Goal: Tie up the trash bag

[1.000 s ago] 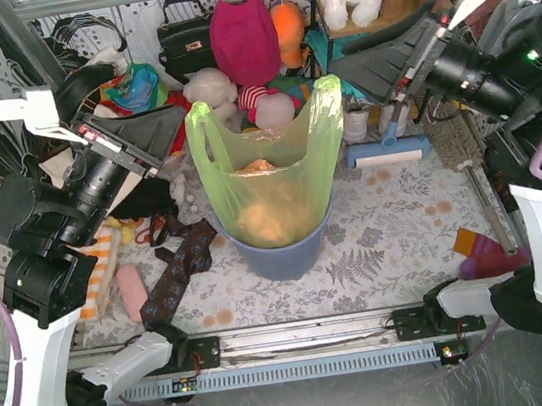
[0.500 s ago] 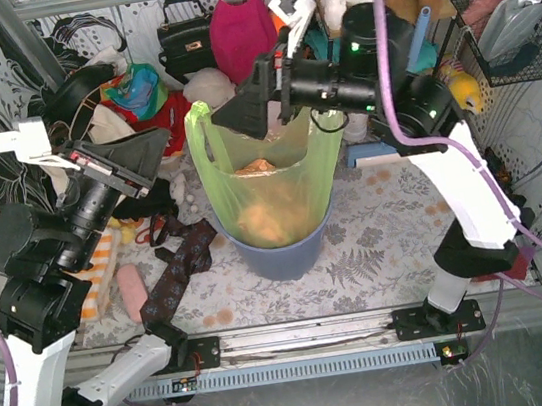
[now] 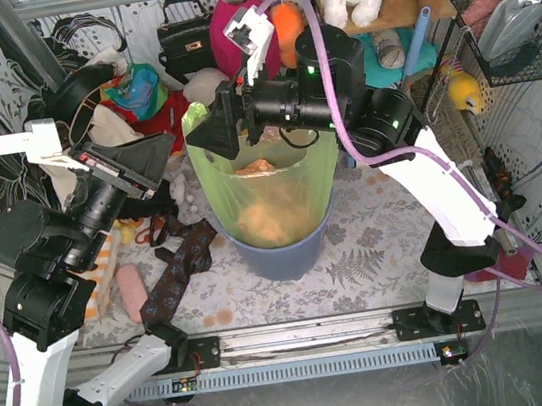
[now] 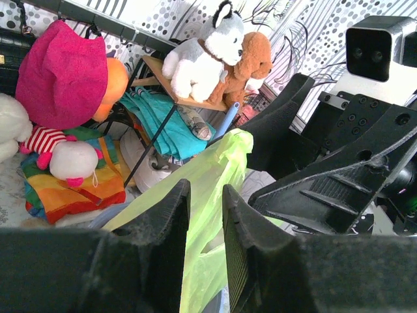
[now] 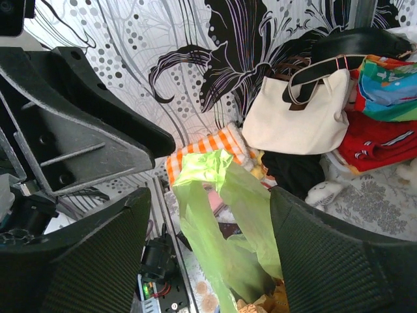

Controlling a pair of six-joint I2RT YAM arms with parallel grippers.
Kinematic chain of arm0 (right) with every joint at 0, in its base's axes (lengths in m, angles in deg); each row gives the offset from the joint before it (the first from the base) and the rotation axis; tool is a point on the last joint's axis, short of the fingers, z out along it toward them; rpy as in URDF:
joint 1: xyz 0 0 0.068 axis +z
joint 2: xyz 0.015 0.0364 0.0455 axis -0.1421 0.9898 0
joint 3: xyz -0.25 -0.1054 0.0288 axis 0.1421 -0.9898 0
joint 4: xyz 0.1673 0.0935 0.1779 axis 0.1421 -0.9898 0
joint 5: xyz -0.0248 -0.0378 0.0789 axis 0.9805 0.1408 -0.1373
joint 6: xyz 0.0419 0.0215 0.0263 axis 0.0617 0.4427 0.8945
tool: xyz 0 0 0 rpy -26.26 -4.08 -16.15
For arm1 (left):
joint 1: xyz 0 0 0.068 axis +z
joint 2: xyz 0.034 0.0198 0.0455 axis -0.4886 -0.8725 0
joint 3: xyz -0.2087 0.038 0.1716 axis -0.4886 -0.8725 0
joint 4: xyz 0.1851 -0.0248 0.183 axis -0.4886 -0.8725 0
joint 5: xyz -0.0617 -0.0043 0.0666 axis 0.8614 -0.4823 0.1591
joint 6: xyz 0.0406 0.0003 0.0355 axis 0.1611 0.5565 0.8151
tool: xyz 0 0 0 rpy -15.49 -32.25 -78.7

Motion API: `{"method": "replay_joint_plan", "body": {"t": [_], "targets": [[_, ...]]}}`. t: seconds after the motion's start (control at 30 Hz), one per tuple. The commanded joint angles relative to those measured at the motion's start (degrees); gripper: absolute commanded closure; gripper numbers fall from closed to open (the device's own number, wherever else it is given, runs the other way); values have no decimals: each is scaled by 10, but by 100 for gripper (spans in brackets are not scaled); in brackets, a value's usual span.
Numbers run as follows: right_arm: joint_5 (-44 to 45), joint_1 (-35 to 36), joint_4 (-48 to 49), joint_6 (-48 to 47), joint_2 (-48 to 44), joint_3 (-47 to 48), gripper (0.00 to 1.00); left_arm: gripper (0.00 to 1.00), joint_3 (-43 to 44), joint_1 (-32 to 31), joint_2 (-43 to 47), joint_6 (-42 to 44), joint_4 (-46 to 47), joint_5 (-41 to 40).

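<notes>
The lime-green trash bag (image 3: 272, 198) stands open in a round bin, orange-brown paper showing through it. Its left handle (image 3: 196, 123) sticks up. My right gripper (image 3: 209, 136) has reached across the bag's mouth and is wide open. In the right wrist view that handle (image 5: 212, 173) stands between and beyond the right gripper's (image 5: 210, 195) fingers, untouched. My left gripper (image 3: 170, 148) is just left of the bag, pointing at it. In the left wrist view the left gripper (image 4: 205, 190) shows only a narrow gap, with bag plastic (image 4: 215, 163) seen through it, beyond the tips.
The blue-grey bin (image 3: 283, 254) holds the bag. A white tote bag (image 5: 300, 117), clothes and plush toys (image 3: 235, 87) crowd the back and left. A dark tie (image 3: 175, 272) lies left of the bin. A wire basket (image 3: 514, 27) hangs at the right. A metal rail (image 3: 300, 338) runs along the front.
My right arm has swung from the back right across the bag, so its open gripper is now at the bag's left handle. My left arm has barely moved.
</notes>
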Motion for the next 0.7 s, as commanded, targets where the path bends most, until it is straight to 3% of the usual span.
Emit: {"method": "replay_joint_plan", "body": {"t": [0.0,0.27,0.57,0.67], "targets": [[25,8,34,-21,12,16,29,65,-9,0,4,2,19,-5],[25,15,60,-13,20,8,34,64,-19,0,8,-1,19,-2],[42,17,83,-16,18,-3,84,61,-22,0,12,17,28,16],[31,17,101,-21,16,-1,95,55,-27,0,19,40,37,30]]}}
